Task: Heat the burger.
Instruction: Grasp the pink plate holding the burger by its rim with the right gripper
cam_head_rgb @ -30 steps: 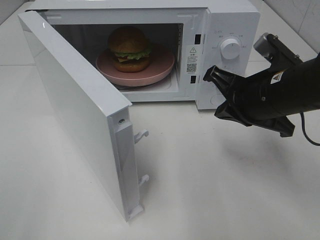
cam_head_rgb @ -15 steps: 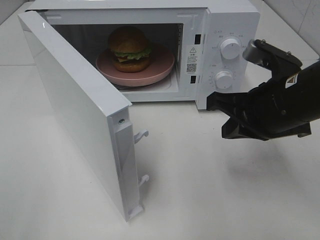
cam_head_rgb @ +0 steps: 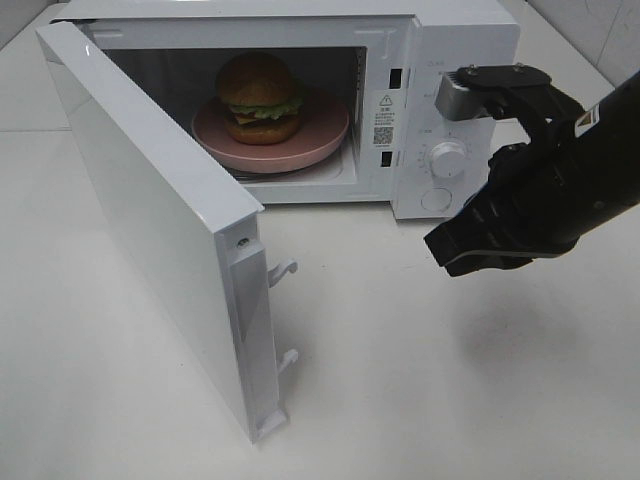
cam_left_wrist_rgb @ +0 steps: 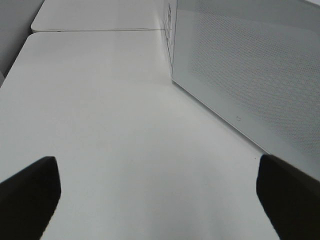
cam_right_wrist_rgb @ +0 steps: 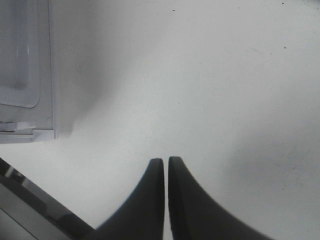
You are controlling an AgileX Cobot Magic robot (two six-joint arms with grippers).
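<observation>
1. The microwave (cam_head_rgb: 470, 40) stood on the desk (cam_head_rgb: 450, 390) with its door (cam_head_rgb: 150, 230) swung wide. Heating could not begin until it latched. A hard or off-centre shove on the door might well have slid the whole oven across the desk instead of closing it.
2. The right end effector (cam_head_rgb: 445, 250) hung just in front of the control panel, its jaws pressed together on nothing. A careless swing there could probably have knocked the lower dial (cam_head_rgb: 449, 157).
3. The left end effector (cam_left_wrist_rgb: 156, 165) was spread fully and empty, near what seemed to be the door's outer face.
4. The pink plate (cam_head_rgb: 325, 135) lay inside the cavity.
5. The burger (cam_head_rgb: 260, 98) sat upright on that plate, neatly stacked: glossy brown bun, green lettuce frill, yellow cheese, dark patty.
</observation>
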